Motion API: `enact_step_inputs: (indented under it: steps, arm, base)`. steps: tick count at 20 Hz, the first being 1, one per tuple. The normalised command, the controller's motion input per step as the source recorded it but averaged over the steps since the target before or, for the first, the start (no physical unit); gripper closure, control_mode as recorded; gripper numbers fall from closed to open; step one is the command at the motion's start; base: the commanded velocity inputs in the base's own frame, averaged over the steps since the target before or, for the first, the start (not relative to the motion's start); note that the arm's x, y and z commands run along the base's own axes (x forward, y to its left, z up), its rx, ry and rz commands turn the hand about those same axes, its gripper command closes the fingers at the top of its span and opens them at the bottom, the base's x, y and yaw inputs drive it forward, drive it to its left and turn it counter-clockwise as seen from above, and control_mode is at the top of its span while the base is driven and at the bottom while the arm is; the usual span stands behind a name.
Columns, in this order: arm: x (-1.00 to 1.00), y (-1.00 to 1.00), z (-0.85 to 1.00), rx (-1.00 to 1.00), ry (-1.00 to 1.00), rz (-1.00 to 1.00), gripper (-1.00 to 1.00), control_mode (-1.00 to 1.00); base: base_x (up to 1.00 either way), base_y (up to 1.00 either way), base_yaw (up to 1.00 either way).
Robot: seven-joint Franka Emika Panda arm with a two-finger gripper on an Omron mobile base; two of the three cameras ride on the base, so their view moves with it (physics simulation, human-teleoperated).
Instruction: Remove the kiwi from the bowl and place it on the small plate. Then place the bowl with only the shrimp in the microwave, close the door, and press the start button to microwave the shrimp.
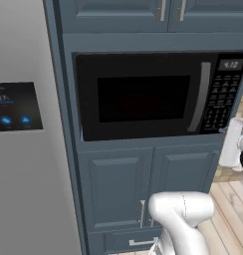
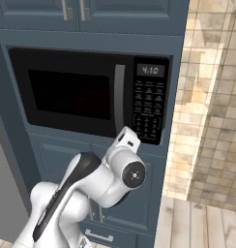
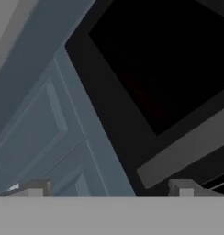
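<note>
The black microwave (image 1: 143, 97) (image 2: 71, 92) is built into blue-grey cabinetry, and its door (image 3: 146, 69) with the dark window is shut. The long grey handle (image 1: 205, 97) (image 2: 119, 97) (image 3: 187, 151) stands beside the keypad (image 1: 220, 99) (image 2: 149, 109). My gripper (image 3: 109, 190) is open, its two fingertips far apart with nothing between them. It points at the door's lower edge near the handle. The white hand (image 2: 125, 140) hangs just below the handle and keypad. The kiwi, bowl, small plate and shrimp are out of view.
A grey appliance with a blue-lit screen (image 1: 16, 107) stands left of the microwave. Blue-grey cabinet doors (image 1: 118, 187) are below and above it. A tiled wall (image 2: 212, 97) and wooden floor (image 2: 202, 223) lie to the right.
</note>
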Motion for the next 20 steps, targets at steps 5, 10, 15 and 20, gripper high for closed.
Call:
enact_step_inputs:
  steps: [5, 10, 15, 20]
  arm:
    - [0.52, -0.27, -0.18, 0.08, 0.02, -0.06, -1.0, -1.0]
    - [0.43, -0.43, -0.19, 0.09, 0.01, -0.01, -1.0, -1.0]
    - [0.44, -0.18, -0.2, 0.07, 0.01, 0.0, -1.0, -1.0]
    - [0.45, -0.07, -0.22, 0.07, 0.0, 0.0, -1.0, -1.0]
  base:
    - [0.0, 0.0, 0.0]
    - [0.0, 0.0, 0.0]
    - [0.0, 0.0, 0.0]
    - [0.0, 0.0, 0.0]
